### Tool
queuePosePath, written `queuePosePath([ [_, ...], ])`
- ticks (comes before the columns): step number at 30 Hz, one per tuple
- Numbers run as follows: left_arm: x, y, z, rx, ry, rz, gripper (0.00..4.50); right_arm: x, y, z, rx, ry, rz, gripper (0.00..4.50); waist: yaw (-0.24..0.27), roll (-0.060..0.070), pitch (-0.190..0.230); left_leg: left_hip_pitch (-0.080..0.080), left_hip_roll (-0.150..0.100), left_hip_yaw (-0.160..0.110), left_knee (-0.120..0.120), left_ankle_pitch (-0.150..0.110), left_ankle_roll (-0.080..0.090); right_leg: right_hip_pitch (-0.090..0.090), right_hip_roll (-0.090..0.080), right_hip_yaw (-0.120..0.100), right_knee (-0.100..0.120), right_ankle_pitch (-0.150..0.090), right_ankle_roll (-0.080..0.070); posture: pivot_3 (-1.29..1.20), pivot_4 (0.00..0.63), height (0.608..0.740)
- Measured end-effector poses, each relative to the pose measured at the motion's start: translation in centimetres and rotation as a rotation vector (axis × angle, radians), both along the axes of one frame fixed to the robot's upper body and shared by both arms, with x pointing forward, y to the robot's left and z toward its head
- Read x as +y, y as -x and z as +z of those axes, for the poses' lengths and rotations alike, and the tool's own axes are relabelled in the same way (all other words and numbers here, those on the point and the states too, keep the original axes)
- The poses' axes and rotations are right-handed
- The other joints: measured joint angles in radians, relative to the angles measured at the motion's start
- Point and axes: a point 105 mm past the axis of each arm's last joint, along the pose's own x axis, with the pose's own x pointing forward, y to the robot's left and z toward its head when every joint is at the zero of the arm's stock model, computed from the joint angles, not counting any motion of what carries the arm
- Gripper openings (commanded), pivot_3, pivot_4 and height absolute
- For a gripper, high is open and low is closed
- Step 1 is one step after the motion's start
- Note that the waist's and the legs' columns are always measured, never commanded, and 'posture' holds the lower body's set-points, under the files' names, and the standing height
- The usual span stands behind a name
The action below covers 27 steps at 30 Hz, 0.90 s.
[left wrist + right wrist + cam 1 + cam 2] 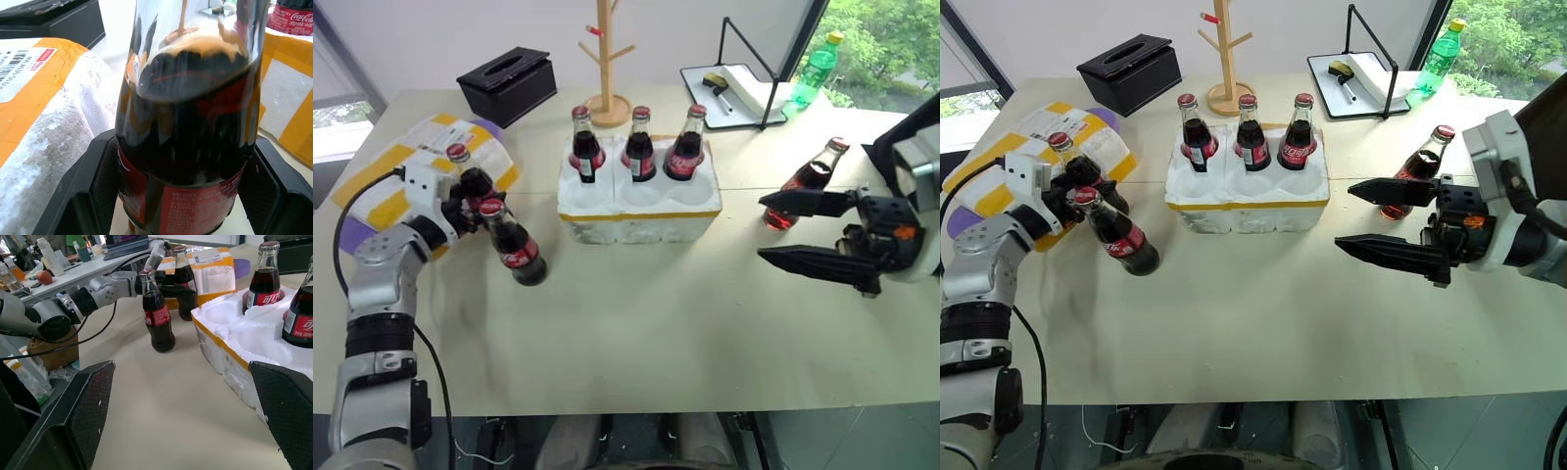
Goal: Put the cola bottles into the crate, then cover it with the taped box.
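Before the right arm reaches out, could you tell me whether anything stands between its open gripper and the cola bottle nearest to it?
Nothing visible does: the right gripper is open, and the cola bottle stands just behind its fingers on bare table.

Bright, even daylight, perhaps window-lit; soft shadows, sharp focus.

We take this for an office or lab workroom: pale worktable [636, 323] by a window [876, 39] with trees outside, black tissue box [507, 83], wooden peg stand [605, 59], and a cluttered desk [73, 271] with bottles and cups behind.
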Motion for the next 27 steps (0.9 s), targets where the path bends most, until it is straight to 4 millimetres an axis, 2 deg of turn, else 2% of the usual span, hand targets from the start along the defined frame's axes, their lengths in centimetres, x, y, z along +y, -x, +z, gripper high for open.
queuePosePath([
  [6,-0.1,0.9,0.6,0.091,-0.003,-0.114,2.7,0.0,0.0,-0.3,0.0,-0.002,0.005,4.5,-0.001,-0.002,0.001,0.0,0.0,0.0,0.0,0.0,0.0,-0.001,0.0,0.0,0.0,0.0,0.0,0.0,0.15,0.736],
  [9,-0.3,2.1,2.4,0.116,-0.024,-0.2,2.7,0.1,0.1,-0.7,0.01,-0.006,0.006,4.5,-0.002,-0.004,0.002,-0.001,0.0,0.0,0.0,0.0,0.0,-0.002,0.0,0.0,0.0,0.0,0.0,0.0,0.15,0.736],
  [13,-0.8,3.6,5.9,0.128,-0.048,-0.315,2.7,0.2,0.2,-1.2,0.023,-0.013,0.008,4.5,-0.001,-0.005,0.003,-0.001,0.0,0.0,0.0,0.0,0.0,-0.002,0.0,0.0,0.0,0.0,0.0,0.0,0.15,0.736],
  [17,-1.3,5.1,11.5,0.072,-0.084,-0.401,2.7,0.1,0.4,-1.9,0.048,-0.02,0.004,4.5,-0.001,-0.006,0.003,-0.002,0.0,0.0,0.001,0.0,0.0,-0.001,0.0,0.0,0.0,0.0,0.0,0.0,0.15,0.736],
  [20,-2.2,6.2,15.0,0.007,-0.126,-0.474,2.7,0.1,0.4,-1.9,0.042,-0.02,0.004,4.5,-0.002,-0.006,0.003,-0.001,0.0,0.0,0.001,0.0,0.0,-0.001,0.001,0.0,0.0,0.0,0.0,0.0,0.15,0.736],
  [25,-4.7,6.5,18.8,-0.044,-0.166,-0.594,2.7,0.0,0.4,-2.0,0.045,-0.021,-0.004,4.5,0.001,-0.007,0.004,-0.002,0.0,0.0,0.004,0.0,0.0,-0.001,0.001,-0.001,0.002,0.0,0.0,0.0,0.15,0.736],
  [27,-6.6,6.5,20.7,-0.071,-0.151,-0.658,2.7,0.0,0.4,-2.1,0.042,-0.022,-0.008,4.5,0.0,-0.007,0.004,-0.005,0.0,0.0,0.009,-0.001,0.002,-0.001,0.001,-0.002,0.004,0.0,0.0,0.0,0.15,0.736],
])
